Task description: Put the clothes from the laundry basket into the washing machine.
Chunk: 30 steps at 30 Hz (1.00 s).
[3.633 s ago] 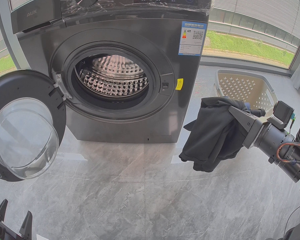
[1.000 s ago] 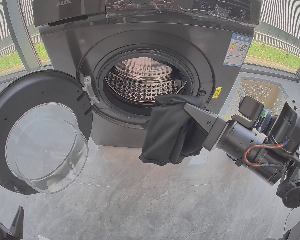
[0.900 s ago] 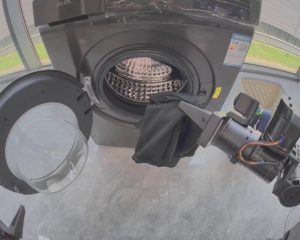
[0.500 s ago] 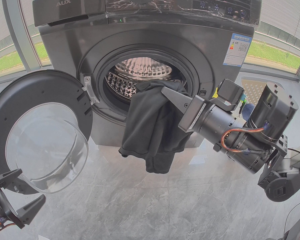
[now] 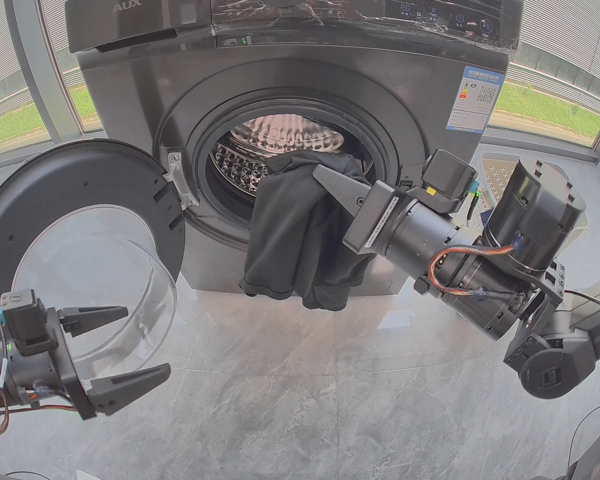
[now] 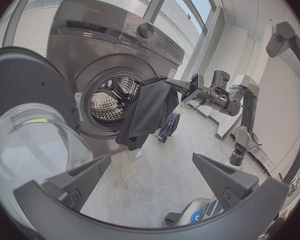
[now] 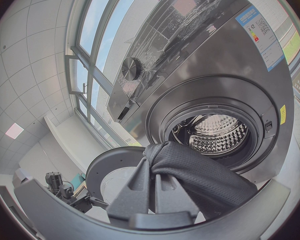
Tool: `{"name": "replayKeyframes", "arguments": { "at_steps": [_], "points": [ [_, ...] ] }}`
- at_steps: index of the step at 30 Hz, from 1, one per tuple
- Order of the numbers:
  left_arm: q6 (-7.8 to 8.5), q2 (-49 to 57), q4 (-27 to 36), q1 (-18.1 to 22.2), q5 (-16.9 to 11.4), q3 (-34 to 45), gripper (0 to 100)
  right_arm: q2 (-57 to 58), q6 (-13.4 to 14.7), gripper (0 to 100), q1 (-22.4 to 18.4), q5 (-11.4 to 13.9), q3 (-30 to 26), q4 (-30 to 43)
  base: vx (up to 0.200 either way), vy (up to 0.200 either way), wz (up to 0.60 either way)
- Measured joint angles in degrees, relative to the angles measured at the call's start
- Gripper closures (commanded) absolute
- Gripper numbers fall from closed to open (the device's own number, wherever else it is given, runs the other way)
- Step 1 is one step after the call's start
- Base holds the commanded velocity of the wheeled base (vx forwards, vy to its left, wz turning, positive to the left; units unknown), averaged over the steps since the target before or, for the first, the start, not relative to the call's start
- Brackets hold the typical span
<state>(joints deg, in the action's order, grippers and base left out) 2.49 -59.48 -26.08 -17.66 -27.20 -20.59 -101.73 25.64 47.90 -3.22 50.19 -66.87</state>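
Black garment (image 5: 293,235) is clamped in the right gripper (image 5: 321,176), just in front of the washing machine (image 5: 147,101) drum opening. Most of the cloth is draped down the machine's front. Left gripper (image 5: 147,340) is spread open, empty, low before the machine's open door (image 5: 60,181).

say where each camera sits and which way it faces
Head view: on the head, looks down at the washing machine; both arms show.
Left wrist view: left wrist, faces the machine's open door; open left claw shows.
Right wrist view: right wrist, faces the drum; right claw grips the dark garment.
All share that garment and the drum.
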Motion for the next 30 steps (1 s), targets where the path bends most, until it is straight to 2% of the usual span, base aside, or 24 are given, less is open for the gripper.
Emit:
{"name": "replayKeyframes", "arguments": {
  "at_steps": [6, 16, 26, 30],
  "points": [
    [-0.2, -8.46, -3.36, -1.55, -0.33, -3.85, 0, -0.12, -1.5, 100, 0.26, -0.17, 0.11, 0.13, 0.0, 0.0, 0.0],
    [-0.35, -20.53, -11.67, -3.39, -0.85, -6.86, 0, -0.26, -1.89, 100, 0.41, -0.2, 0.35, 0.41, 0.0, 0.0, 0.0],
    [-0.35, -28.53, -13.49, -4.79, -1.57, -10.83, 0, -0.56, -1.91, 100, 0.76, -0.28, 0.37, 0.41, 0.0, 0.0, 0.0],
    [-0.41, -31.48, -16.24, -4.83, -1.78, -12.09, 0, -0.8, -1.91, 100, 1.11, -0.28, 0.35, 0.27, 0.0, 0.0, 0.0]
  ]
}}
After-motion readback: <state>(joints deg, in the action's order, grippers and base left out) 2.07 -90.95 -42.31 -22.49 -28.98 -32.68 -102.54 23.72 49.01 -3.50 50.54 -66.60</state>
